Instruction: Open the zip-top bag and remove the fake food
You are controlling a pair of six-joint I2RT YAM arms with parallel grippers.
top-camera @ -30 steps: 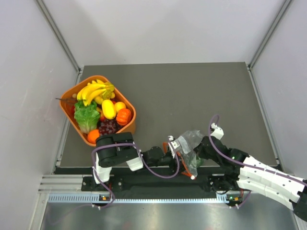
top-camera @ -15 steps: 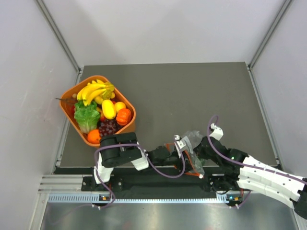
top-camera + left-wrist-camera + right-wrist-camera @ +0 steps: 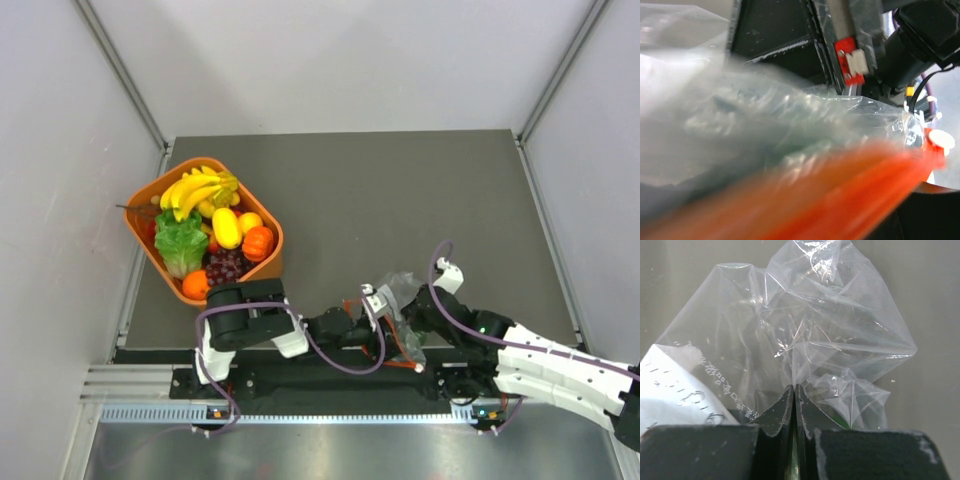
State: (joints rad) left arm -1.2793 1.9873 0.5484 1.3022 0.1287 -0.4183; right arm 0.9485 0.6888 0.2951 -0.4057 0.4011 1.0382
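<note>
The zip-top bag (image 3: pixel 399 292) is crinkled clear plastic held between my two grippers at the table's near edge. Its orange-red zip strip (image 3: pixel 404 345) runs down toward the rail. My left gripper (image 3: pixel 374 308) is at the bag's mouth. In the left wrist view the plastic (image 3: pixel 740 125) and the blurred strip (image 3: pixel 830 200) fill the frame and hide the fingers. My right gripper (image 3: pixel 794 390) is shut on a fold of the bag (image 3: pixel 810 325). A sliver of dark green (image 3: pixel 842 424), possibly the fake food, shows through the plastic.
An orange basket (image 3: pixel 270 220) at the left holds bananas (image 3: pixel 195 190), lettuce (image 3: pixel 180 245), grapes (image 3: pixel 225 265) and other toy fruit. The black rail (image 3: pixel 320 380) carrying the arm bases lies just below the bag. Grey walls stand on both sides.
My left gripper has moved right with the bag's mouth, and the zip strip now stretches down toward the rail. The bag has bunched up smaller. The right arm has shifted slightly.
</note>
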